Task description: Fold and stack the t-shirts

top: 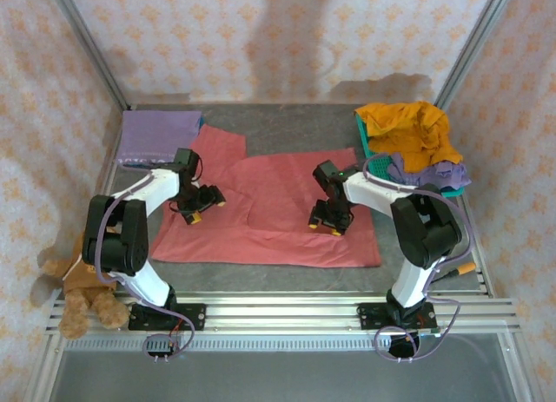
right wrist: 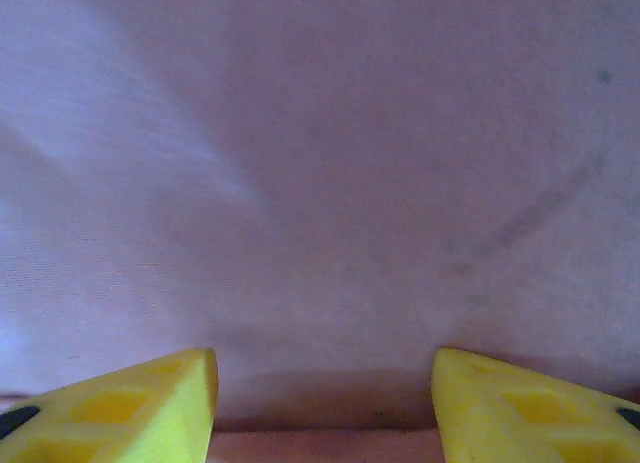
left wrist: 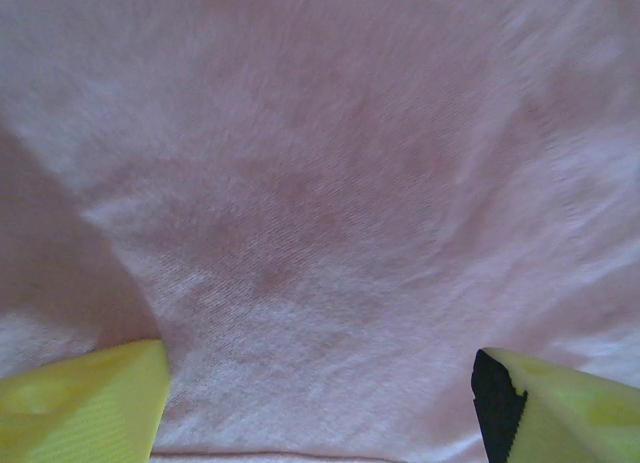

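Red t-shirt [top: 278, 198] matt cloth (fuzzy nap); rail [top: 278, 316] shiny metal.

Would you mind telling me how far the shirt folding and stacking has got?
Done: one lavender shirt lies folded at the far left corner. In hand: the red t-shirt lies spread out, unfolded, with the left gripper and right gripper open over it. Left: the orange shirt and a purple shirt, heaped on the teal basket.

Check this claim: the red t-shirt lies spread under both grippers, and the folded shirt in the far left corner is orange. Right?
Wrong colour: the folded shirt in the far left corner is lavender purple, as the top external view shows. The rest stands.
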`<move>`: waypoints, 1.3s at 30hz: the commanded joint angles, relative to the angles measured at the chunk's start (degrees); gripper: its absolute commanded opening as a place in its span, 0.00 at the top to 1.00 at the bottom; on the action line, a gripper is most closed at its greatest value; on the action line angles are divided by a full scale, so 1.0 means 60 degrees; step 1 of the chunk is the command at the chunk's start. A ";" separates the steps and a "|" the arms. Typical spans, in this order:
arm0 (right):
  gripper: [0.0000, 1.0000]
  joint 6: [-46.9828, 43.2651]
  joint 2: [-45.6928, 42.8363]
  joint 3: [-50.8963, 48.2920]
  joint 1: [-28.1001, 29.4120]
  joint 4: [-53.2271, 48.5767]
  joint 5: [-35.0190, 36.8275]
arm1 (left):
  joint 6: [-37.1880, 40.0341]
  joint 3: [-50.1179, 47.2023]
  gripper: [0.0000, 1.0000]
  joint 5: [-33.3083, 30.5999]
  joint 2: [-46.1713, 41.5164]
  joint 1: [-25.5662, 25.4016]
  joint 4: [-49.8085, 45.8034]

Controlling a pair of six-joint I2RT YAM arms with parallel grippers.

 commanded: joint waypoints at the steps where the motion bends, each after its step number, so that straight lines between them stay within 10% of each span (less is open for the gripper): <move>1: 0.41 0.0260 -0.0409 -0.0509 0.0013 0.0183 0.0092 | -0.0255 -0.0372 0.20 -0.0022 0.0086 -0.0169 0.0506; 17: 0.41 0.0503 -0.2020 -0.1919 0.0107 -0.0185 0.0175 | -0.0421 -0.1137 0.20 -0.0119 -0.0903 -0.0613 0.0356; 39: 0.42 -0.1465 -0.1562 0.1568 -0.0367 -0.1697 0.1289 | 0.3114 1.0660 0.36 -0.3591 0.5873 -0.0536 -0.3766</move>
